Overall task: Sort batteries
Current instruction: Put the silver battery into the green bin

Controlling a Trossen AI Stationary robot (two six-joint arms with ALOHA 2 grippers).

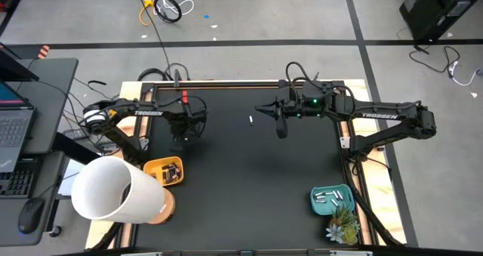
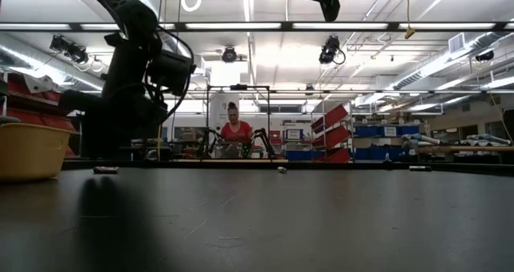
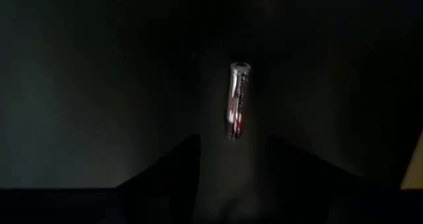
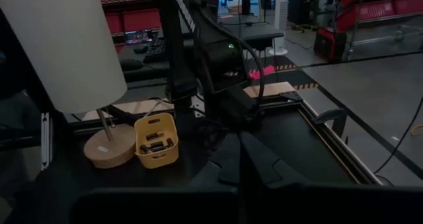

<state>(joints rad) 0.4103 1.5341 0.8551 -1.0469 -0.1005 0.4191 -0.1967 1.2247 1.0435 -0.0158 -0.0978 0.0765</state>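
**Black counter, left end effector low over a lone battery**

Black matting covers the counter (image 1: 241, 180), and the left end effector (image 1: 183, 135) hangs low over its left part, fingers partly open and holding nothing. Its wrist camera looks straight down at one battery (image 3: 238, 100), silver with a red end, lying on the mat between the two dark fingers (image 3: 165, 164) and apart from both.

Just beside that arm, toward the near edge, a yellow bin (image 1: 164, 171) holds several dark batteries (image 4: 157, 142). A white lamp (image 1: 113, 189) on a wooden base stands next to the bin.

Raised above the middle of the counter, the right end effector (image 1: 264, 110) has its fingers closed together and empty. A small pale battery (image 1: 251, 119) lies on the mat just beside it. Near the right front corner, a teal tray (image 1: 332, 201) carries a handful of white batteries (image 1: 329, 196), with a small plant (image 1: 342, 226) beside it.

A person (image 2: 235, 131) sits in the room beyond.
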